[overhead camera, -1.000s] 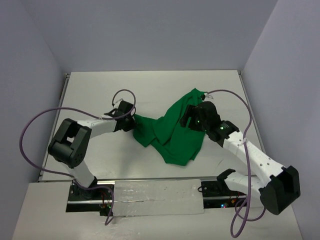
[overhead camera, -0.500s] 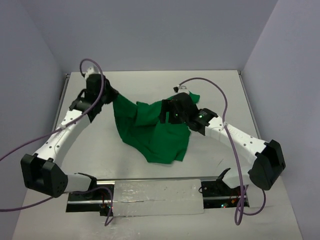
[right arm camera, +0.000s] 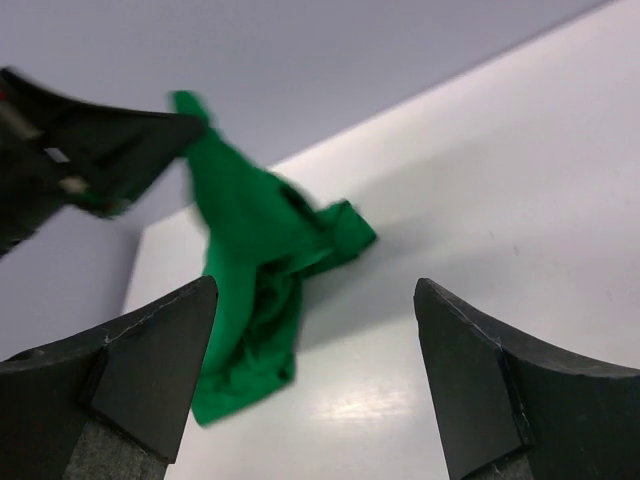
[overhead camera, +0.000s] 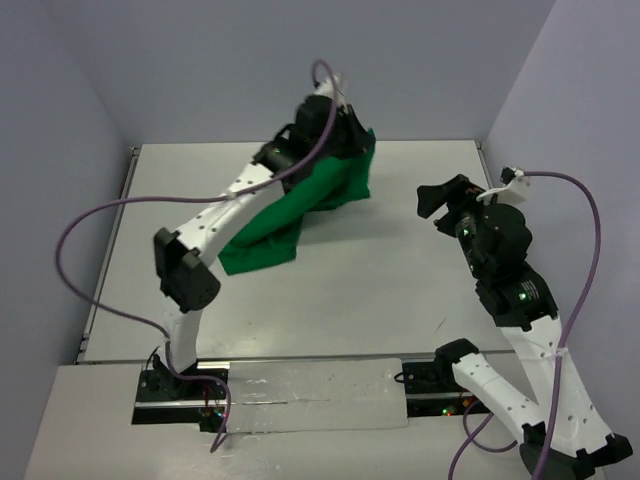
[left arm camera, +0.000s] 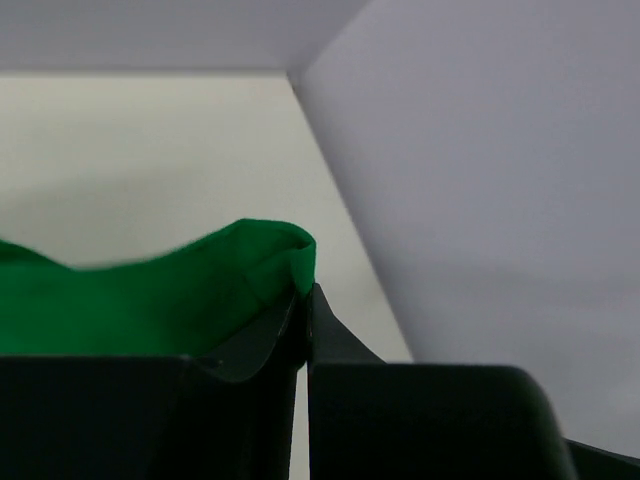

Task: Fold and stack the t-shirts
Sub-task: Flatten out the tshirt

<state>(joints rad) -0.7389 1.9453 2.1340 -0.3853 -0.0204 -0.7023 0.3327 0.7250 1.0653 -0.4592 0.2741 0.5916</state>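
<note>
Left gripper (overhead camera: 340, 132) clamped on the far end of the green t-shirt (overhead camera: 325, 185), held high; cloth runs near-left. Right gripper (overhead camera: 437, 198) wide, empty, to the right, well apart.

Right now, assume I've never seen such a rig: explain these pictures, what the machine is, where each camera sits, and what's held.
Two robot arms are bolted at the near edge of a table. The wide picture comes from a fixed camera above and behind them; the other two come from cameras on each wrist. The only item is a bright green t-shirt. The left gripper is shut on its edge and holds it up near the back wall, while the rest trails onto the table. The right gripper is open, empty, apart from the cloth.
</note>
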